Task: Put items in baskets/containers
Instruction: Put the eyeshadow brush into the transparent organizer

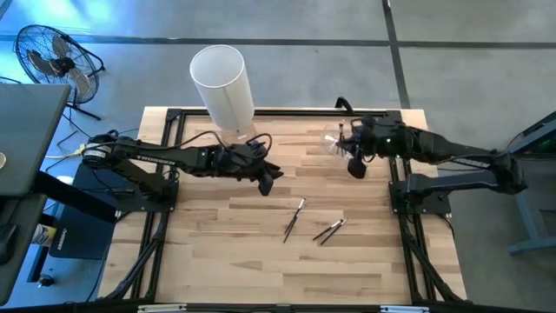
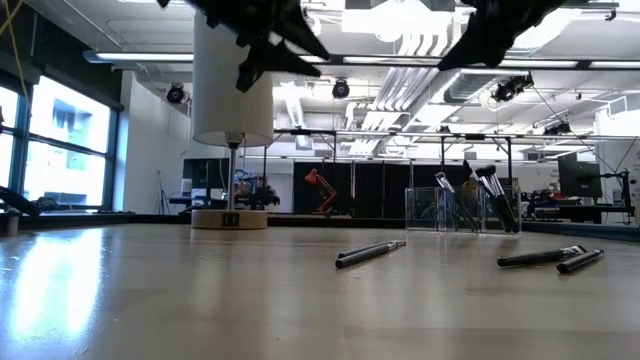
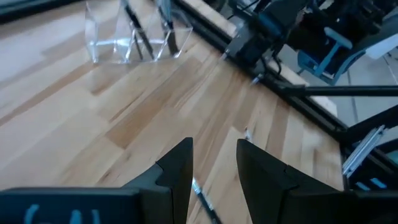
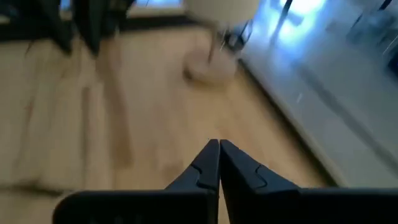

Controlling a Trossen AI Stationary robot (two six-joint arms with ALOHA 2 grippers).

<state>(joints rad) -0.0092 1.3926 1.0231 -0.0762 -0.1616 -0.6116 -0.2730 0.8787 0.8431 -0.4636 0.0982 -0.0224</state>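
Loose makeup brushes lie flat on the wooden table right of its middle, one (image 1: 294, 217) (image 2: 370, 253) pair a little apart from another. The tall white cylinder (image 1: 222, 80) (image 2: 232, 90) stands on its tan base (image 2: 229, 218) at the far left. The clear holder (image 1: 334, 143) (image 2: 465, 208) at the far right has several brushes standing in it. My left gripper (image 1: 268, 181) (image 3: 214, 146) hangs open above the table, right of the cylinder's base. My right gripper (image 1: 356, 169) (image 4: 219, 144) is shut and empty, raised just on the near side of the clear holder.
Black frame rails (image 1: 165, 165) run along the table's left, far and right sides. A floor fan (image 1: 54, 59) stands off the table at the far left. Bare wood (image 1: 226, 252) spreads across the near half of the table.
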